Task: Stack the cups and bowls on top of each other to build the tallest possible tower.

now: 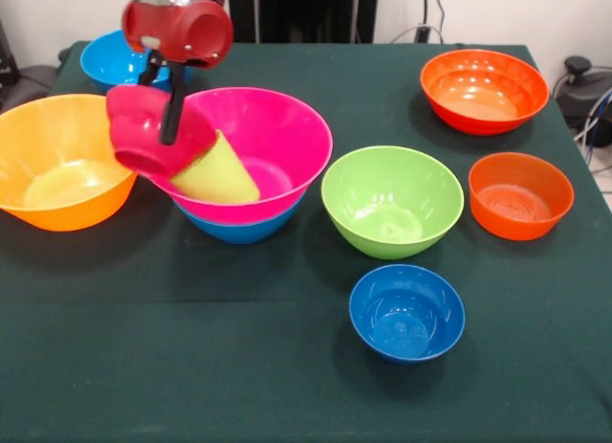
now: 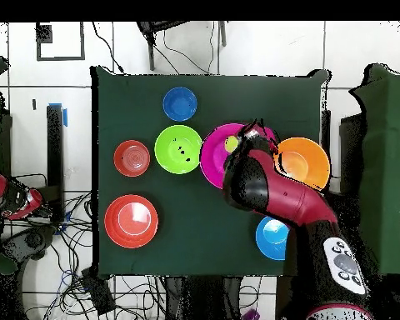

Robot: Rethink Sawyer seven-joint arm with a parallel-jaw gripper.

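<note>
From the front we see the claw (image 1: 160, 106) clenched on the rim of a small crimson bowl (image 1: 153, 132), tilted over the edge of the large pink bowl (image 1: 251, 151). That pink bowl sits nested in a blue bowl (image 1: 239, 229), and a lime cup (image 1: 216, 172) lies on its side inside it, touching the crimson bowl. An orange bowl (image 1: 59, 161) crowds just beside the claw; a green bowl (image 1: 392, 200) stands beyond the pink one on the green worktop (image 1: 191, 366)

Overhead, the arm (image 2: 270, 187) hides the claw and part of the pink bowl (image 2: 213, 154); the cup (image 2: 231, 143) peeks out beside it
</note>
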